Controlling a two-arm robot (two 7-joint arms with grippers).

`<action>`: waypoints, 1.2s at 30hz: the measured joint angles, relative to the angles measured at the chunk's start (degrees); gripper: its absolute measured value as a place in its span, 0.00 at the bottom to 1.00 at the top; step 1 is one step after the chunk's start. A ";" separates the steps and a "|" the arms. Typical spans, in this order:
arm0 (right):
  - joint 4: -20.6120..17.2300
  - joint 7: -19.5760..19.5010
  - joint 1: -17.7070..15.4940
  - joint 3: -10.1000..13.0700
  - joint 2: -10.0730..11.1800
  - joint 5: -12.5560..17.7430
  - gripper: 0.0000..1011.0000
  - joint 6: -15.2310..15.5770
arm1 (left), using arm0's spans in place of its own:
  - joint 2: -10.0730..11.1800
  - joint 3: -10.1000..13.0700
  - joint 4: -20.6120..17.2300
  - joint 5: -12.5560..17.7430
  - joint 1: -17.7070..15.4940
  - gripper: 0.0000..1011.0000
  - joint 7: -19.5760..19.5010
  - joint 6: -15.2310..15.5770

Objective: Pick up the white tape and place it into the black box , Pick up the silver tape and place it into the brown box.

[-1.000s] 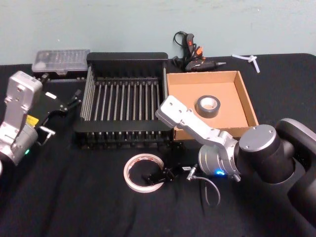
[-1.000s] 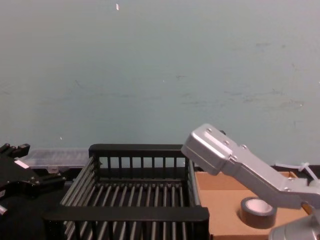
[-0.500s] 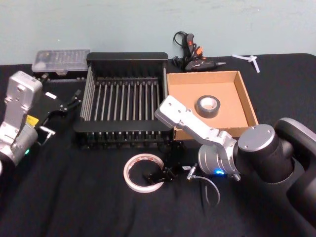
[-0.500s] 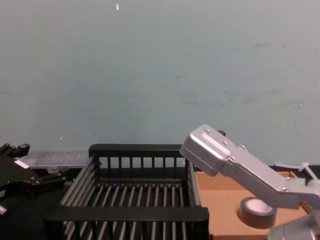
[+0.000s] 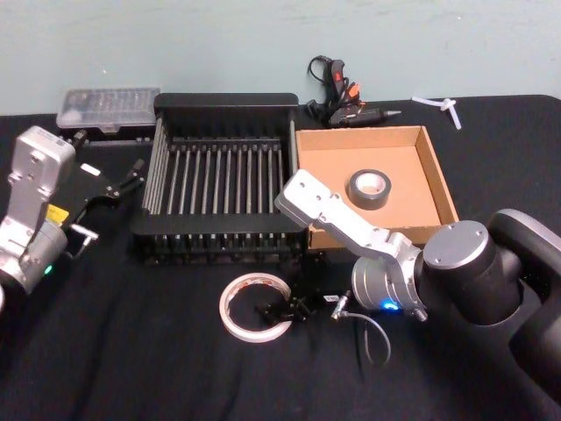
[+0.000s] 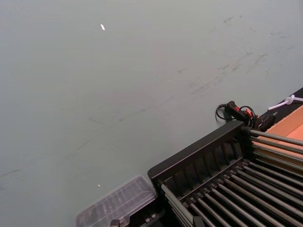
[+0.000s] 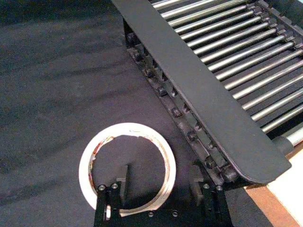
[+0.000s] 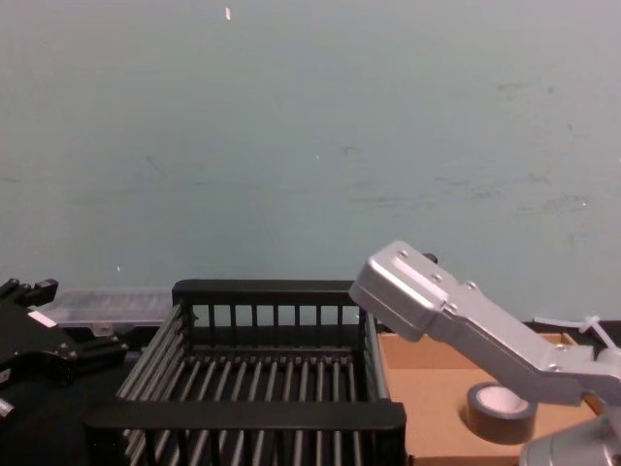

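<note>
White tape [image 5: 255, 305]: lies flat, hole upward, on black-clothed bench [image 5: 131, 351] before black box [image 5: 223, 105]. Right gripper [image 5: 279, 310]: fingers spread, straddling its right rim. Silver tape [image 5: 366, 189]: flat in brown box [image 5: 443, 189]. Left gripper [image 5: 110, 189]: parked left, apparently spread. Backdrop: pale teal wall [image 5: 219, 35].

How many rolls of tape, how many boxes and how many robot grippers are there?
Rolls of tape: 2, flat white roll and dark grey-silver roll.
Boxes: 2, black slatted crate and brown cardboard tray.
Grippers: 2, left gripper, right gripper.
Total: 6.
</note>
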 joint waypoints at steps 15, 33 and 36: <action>0.00 0.00 0.00 0.04 0.00 0.11 0.36 0.00 | 0.00 0.00 0.00 0.00 0.00 0.99 0.00 0.00; 0.00 0.01 0.00 0.04 0.00 0.17 0.08 0.00 | 0.00 0.00 0.00 0.00 0.00 0.99 0.00 0.00; 0.00 0.01 0.00 0.04 0.00 0.17 0.08 0.00 | 0.00 0.00 0.00 0.00 0.00 0.99 0.00 0.00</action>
